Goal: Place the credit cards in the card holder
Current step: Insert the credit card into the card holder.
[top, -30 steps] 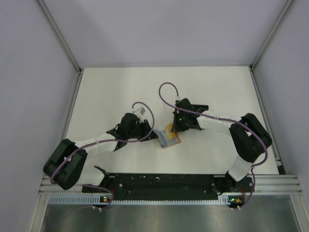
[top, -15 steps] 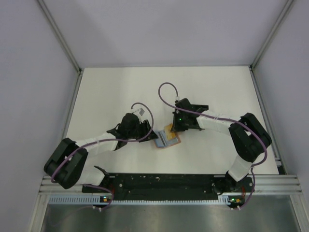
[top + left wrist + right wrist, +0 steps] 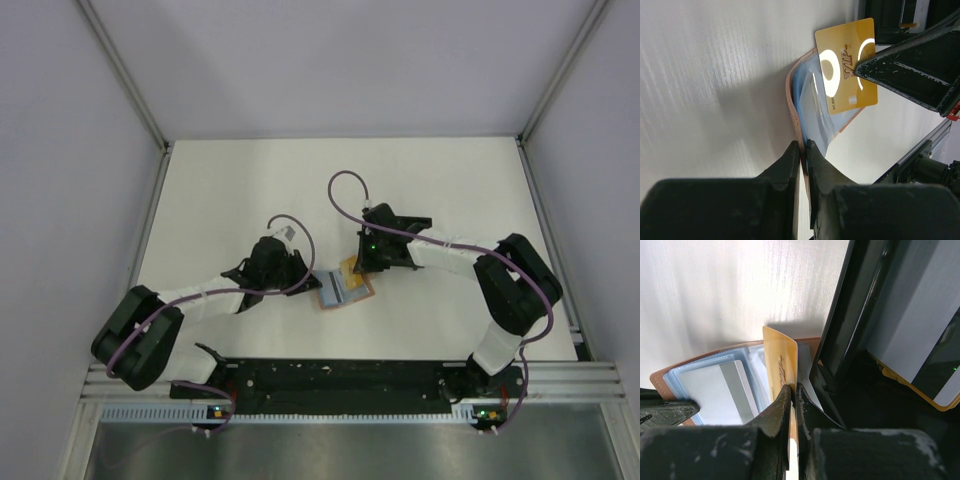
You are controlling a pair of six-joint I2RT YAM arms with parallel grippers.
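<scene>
Top external, white table (image 3: pixel 250 180) (card holder (image 3: pixel 336 292)), walls (image 3: pixel 330 60)

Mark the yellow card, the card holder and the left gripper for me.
yellow card (image 3: pixel 847 75): left wrist view, centre of its printed face.
card holder (image 3: pixel 809 107): left wrist view, pale blue inner face.
left gripper (image 3: pixel 803 146): left wrist view, between its fingertips, pinching the holder's edge.

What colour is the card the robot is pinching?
The card is yellow-orange with a white ring on it; the left wrist view shows it best.
</scene>
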